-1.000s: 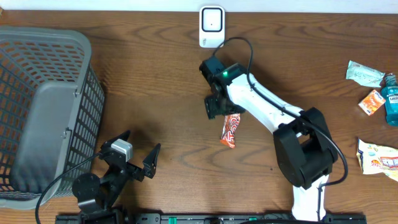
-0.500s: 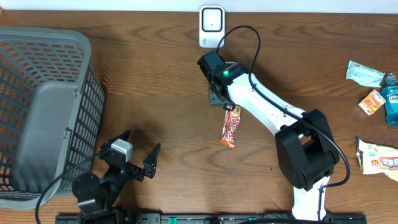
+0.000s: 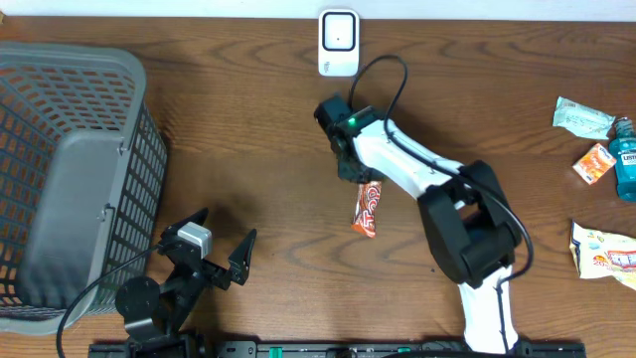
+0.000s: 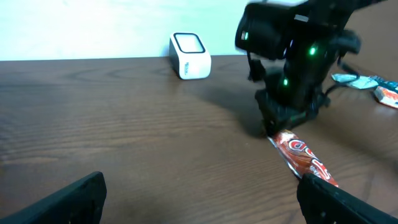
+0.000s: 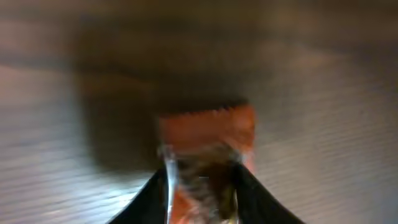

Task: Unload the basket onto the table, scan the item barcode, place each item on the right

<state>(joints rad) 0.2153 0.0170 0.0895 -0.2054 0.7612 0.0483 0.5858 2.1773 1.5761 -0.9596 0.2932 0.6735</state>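
Note:
An orange-red snack packet (image 3: 368, 207) lies on the wooden table, pointing toward the front. My right gripper (image 3: 355, 171) is at its far end, with the jaws pressed against both sides of the packet (image 5: 208, 130); that view is blurred. The white barcode scanner (image 3: 338, 42) stands at the table's far edge, behind the right arm. In the left wrist view the packet (image 4: 305, 158) and scanner (image 4: 189, 56) both show ahead. My left gripper (image 3: 224, 227) sits open near the front left, nothing between its fingers (image 4: 74, 199).
A grey mesh basket (image 3: 70, 60) fills the left side. At the right edge lie a green packet (image 3: 581, 116), a small orange box (image 3: 594, 164), a blue bottle (image 3: 624, 159) and a pale snack bag (image 3: 604, 254).
The right gripper's jaws have closed in on the far end of the snack packet, and the arm shifted slightly. The left arm stayed still.

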